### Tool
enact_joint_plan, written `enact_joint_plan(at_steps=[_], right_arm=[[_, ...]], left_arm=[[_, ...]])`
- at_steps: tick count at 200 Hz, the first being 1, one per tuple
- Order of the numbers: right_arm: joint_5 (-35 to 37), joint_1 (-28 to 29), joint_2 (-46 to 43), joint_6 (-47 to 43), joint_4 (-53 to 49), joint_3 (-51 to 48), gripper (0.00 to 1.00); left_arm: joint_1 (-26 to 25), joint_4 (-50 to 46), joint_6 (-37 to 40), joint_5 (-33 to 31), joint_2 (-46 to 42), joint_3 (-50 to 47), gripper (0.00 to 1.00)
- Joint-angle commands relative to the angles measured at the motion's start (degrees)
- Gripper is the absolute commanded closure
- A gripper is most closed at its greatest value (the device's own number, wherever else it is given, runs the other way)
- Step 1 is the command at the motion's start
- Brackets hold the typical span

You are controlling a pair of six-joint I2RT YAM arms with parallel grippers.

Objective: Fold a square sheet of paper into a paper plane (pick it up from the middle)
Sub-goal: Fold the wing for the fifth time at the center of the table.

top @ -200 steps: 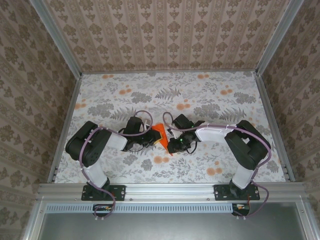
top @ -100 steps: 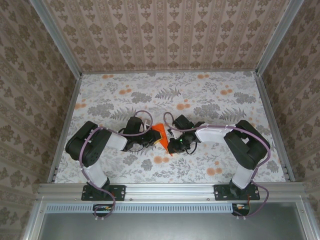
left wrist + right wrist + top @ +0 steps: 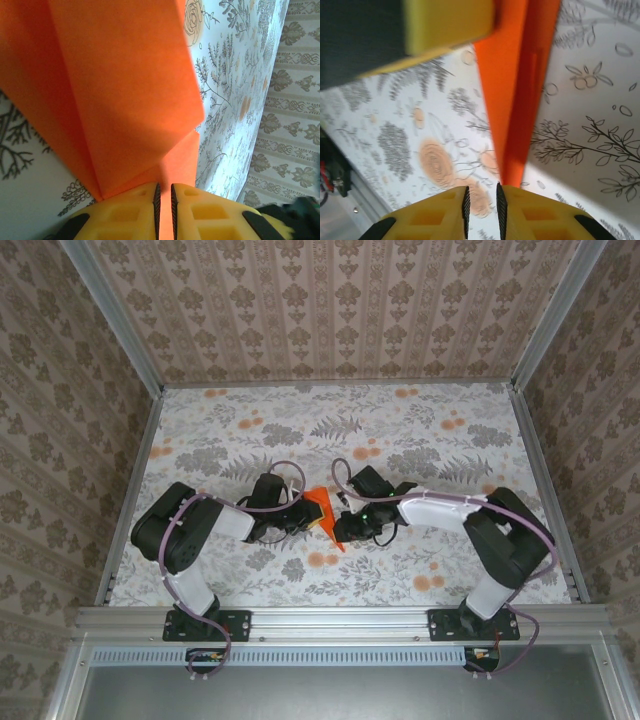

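The orange sheet of paper (image 3: 320,506), creased into a narrow pointed paper plane shape, is held just above the flowered table between the two arms. Its tip points toward the near edge. My left gripper (image 3: 302,513) is shut on it; in the left wrist view the folded paper (image 3: 125,90) runs between the pads of that gripper (image 3: 163,189). My right gripper (image 3: 340,530) sits at the tip. In the right wrist view the orange strip (image 3: 512,100) ends on the right finger (image 3: 545,215), and the jaws (image 3: 481,191) stand slightly open with only table showing between them.
The flowered table (image 3: 420,430) has free room behind and to both sides of the arms. Patterned walls with aluminium rails (image 3: 130,490) enclose it, and a metal rail (image 3: 340,620) runs along the near edge. The left gripper's finger (image 3: 445,20) hangs close over the right wrist camera.
The right arm has risen slightly and its gripper has shifted slightly left along the paper's tip, with its jaws now a little apart. The left gripper and the paper have held still.
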Motion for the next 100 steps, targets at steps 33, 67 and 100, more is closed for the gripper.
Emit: enact_joint_plan(at_steps=[33,67,100], right_arm=[[0.70,1.81,-1.41,1.20,0.20,0.16,0.86],[-0.50,3.28,3.29,2.09,1.95,2.39,0.93],[-0.25,3.34,6.49,2.87,3.00,3.09,0.94]], left_arm=[[0.34,-3.72,0.41,-1.01,1.76,-0.79,0.83],[0.34,-4.23,0.38,-1.20,1.66,-0.67,0.84],[0.34,-4.79,0.36,-1.20,1.66,-0.61,0.84]])
